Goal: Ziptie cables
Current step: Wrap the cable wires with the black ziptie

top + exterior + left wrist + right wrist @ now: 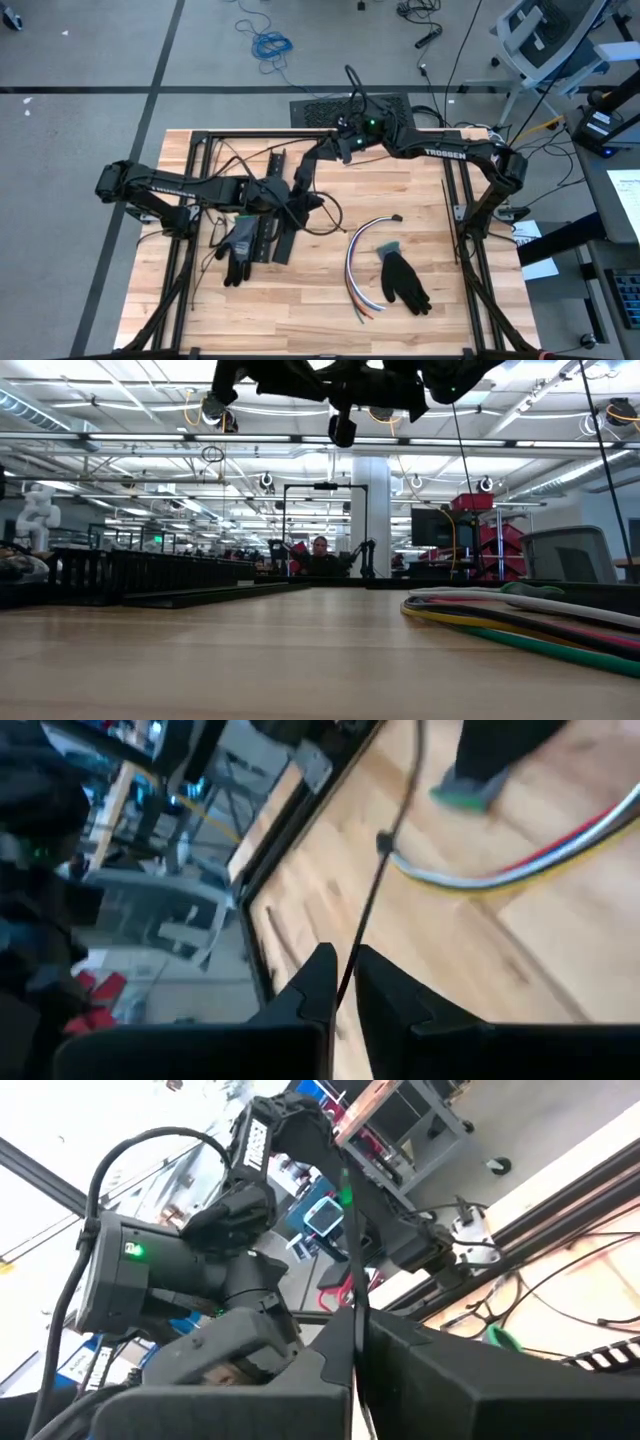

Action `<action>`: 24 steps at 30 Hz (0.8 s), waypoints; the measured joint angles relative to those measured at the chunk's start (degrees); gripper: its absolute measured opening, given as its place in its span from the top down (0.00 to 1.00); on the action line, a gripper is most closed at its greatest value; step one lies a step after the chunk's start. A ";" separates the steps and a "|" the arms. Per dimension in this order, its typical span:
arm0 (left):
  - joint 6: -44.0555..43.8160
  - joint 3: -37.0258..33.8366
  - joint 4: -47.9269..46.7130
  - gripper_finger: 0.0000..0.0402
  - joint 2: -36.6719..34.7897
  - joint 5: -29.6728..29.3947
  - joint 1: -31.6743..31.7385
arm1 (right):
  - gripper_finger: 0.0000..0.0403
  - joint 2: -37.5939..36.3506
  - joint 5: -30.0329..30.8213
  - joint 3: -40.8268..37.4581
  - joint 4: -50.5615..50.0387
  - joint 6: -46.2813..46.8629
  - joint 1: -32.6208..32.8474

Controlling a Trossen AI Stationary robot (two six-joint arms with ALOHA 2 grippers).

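Left gripper (pixel 340 982) is up off the table near table centre, fingers nearly together with a thin black strand (pixel 375 885) pinched between the tips; the strand runs out ahead of it toward the cables. Right gripper (pixel 355 1345) sits near 12 o'clock at the back edge, fingers clenched on a thin black strand (pixel 350 1230) that runs up between them. Only readable writing: white "TROSSEN" on the right arm (pixel 445 152) in the high view. The cables (pixel 362 262) lie flat on the wooden table (pixel 450 290) at roughly 5 o'clock from centre, curved in an arc, multicoloured ends fanned toward the front edge, touching neither gripper. A black glove (pixel 405 280) lies just beside them, on their 3 o'clock side. A second glove (pixel 240 245) lies at 8 o'clock next to black slotted strips (pixel 275 225). In the low view a person (pixel 320 555) shows far behind the table.
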 joint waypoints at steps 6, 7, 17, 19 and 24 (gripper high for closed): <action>7.12 0.00 0.32 0.88 -0.02 -2.90 1.05 | 1.00 -0.02 -1.53 -0.02 1.58 -2.70 0.02; 7.69 0.00 0.46 0.88 -0.02 -2.91 1.48 | 1.00 -0.04 -1.63 -0.02 2.49 -2.79 0.04; 17.60 0.00 7.54 0.87 -0.11 -2.96 4.00 | 0.91 -0.07 -1.77 -0.02 5.12 -1.07 -0.46; 17.47 0.00 7.92 0.87 -0.11 -3.00 4.11 | 0.87 -0.09 -1.77 -0.02 5.68 -1.00 -0.44; 14.15 0.00 7.89 0.87 -0.11 -4.55 4.00 | 0.81 -0.09 -1.83 -0.02 5.93 -1.34 -0.44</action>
